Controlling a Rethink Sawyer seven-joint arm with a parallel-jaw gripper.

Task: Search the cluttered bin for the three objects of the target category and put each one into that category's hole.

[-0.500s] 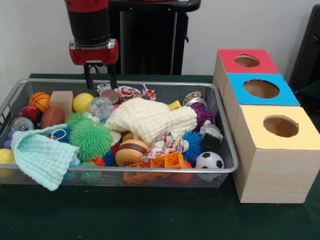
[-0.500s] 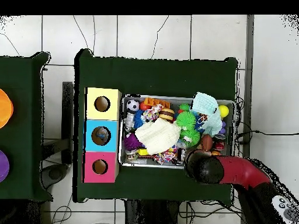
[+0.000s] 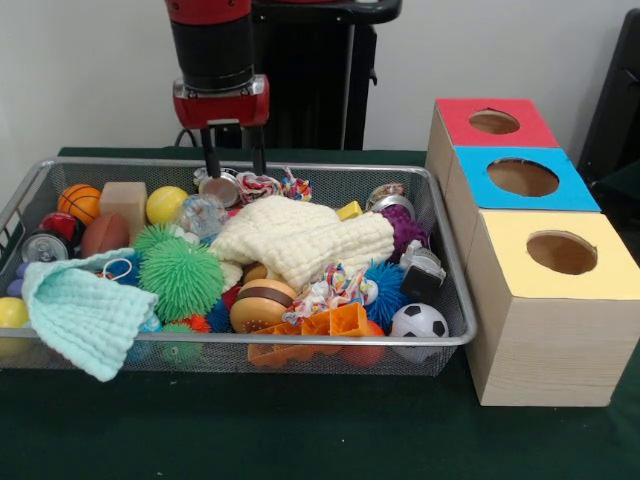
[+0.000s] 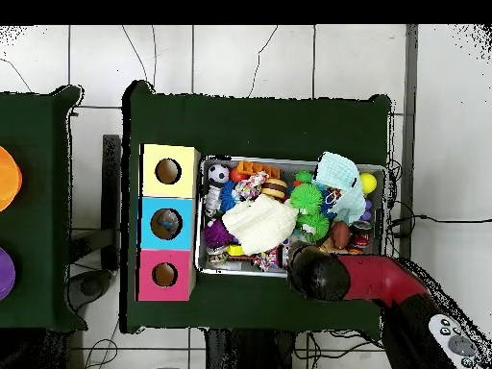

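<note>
The wire-mesh bin (image 3: 330, 167) stands on the green table, full of toys; it also shows in the overhead view (image 4: 288, 160). My gripper (image 3: 233, 160) hangs open and empty over the bin's far rim. Its fingertips (image 3: 211, 165) are just above a round metal tin (image 3: 219, 187) and a knotted rope toy (image 3: 270, 185). In the overhead view the arm's head (image 4: 317, 272) hides the gripper. Three wooden boxes stand to the right, with a red top (image 3: 495, 122), a blue top (image 3: 523, 178) and a yellow top (image 3: 560, 253). Each has a round hole.
In the bin lie a cream cloth (image 3: 300, 235), a mint cloth (image 3: 80, 310), a green spiky ball (image 3: 178, 275), a soccer ball (image 3: 419, 322), a basketball (image 3: 78, 200), a yellow ball (image 3: 166, 204), a wooden block (image 3: 124, 200) and a burger toy (image 3: 262, 303).
The arm has moved to the right in the front view along the bin's far rim, from above the yellow ball to above the tin and rope toy. The gripper stays open.
</note>
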